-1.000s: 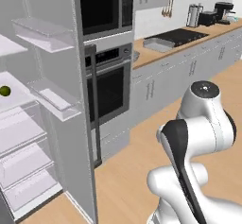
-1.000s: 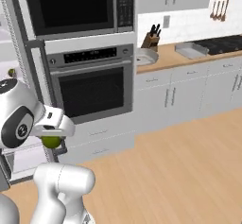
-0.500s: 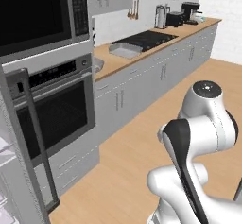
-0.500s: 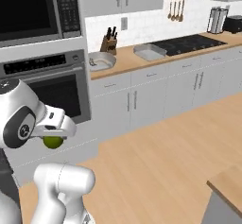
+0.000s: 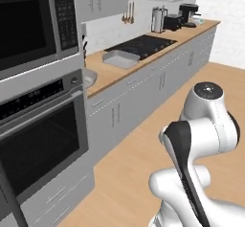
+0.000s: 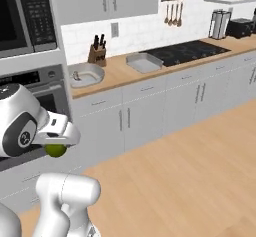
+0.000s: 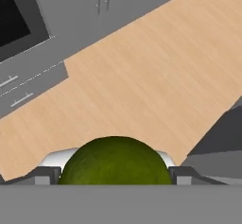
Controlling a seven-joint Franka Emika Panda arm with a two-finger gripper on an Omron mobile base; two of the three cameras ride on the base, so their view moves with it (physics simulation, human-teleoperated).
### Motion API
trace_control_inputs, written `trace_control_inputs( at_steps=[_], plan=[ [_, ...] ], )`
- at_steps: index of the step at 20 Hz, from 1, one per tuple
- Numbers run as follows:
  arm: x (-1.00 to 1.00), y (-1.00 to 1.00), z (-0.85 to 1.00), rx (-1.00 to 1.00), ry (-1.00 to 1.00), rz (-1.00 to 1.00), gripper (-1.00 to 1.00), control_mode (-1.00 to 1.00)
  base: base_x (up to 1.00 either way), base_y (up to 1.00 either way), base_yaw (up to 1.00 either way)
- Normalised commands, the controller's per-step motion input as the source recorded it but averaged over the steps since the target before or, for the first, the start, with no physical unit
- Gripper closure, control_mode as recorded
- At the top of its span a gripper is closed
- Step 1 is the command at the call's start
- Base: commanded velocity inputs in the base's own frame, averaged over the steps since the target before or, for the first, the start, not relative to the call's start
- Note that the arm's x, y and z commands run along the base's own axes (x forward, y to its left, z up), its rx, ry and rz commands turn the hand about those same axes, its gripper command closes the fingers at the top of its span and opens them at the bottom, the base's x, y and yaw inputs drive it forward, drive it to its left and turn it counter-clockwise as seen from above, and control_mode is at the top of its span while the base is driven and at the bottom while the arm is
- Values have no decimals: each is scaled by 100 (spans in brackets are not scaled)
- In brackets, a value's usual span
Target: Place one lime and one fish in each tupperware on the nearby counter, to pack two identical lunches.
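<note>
**Lime in transit, nothing packed yet**

Left base view: I saw the tupperware (image 5: 120,58) sitting empty on the counter (image 5: 115,73).
Right base view: the pincer (image 6: 56,150) carried the lime (image 6: 56,150) low beside the oven.
Hand view: jaws stood wide, clamped on that lime (image 7: 115,161); I judged all placements remained.

Light wood plank floor (image 6: 200,161). Grey base cabinets (image 6: 150,116) along white tile wall (image 6: 140,26). Built-in oven (image 5: 38,140) at left, microwave (image 5: 33,20) above. Black cooktop (image 6: 187,52), round sink (image 6: 86,74), knife block (image 6: 97,53), hanging utensils (image 6: 172,13).
</note>
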Motion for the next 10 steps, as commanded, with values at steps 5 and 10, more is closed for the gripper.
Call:
trace_control_inputs(
  at_steps=[5, 10],
  plan=[
    [0, 0, 0, 0, 0, 0, 100, 100, 88, -13, -10],
    [0, 0, 0, 0, 0, 0, 100, 100, 97, 0, -13]
  ],
)
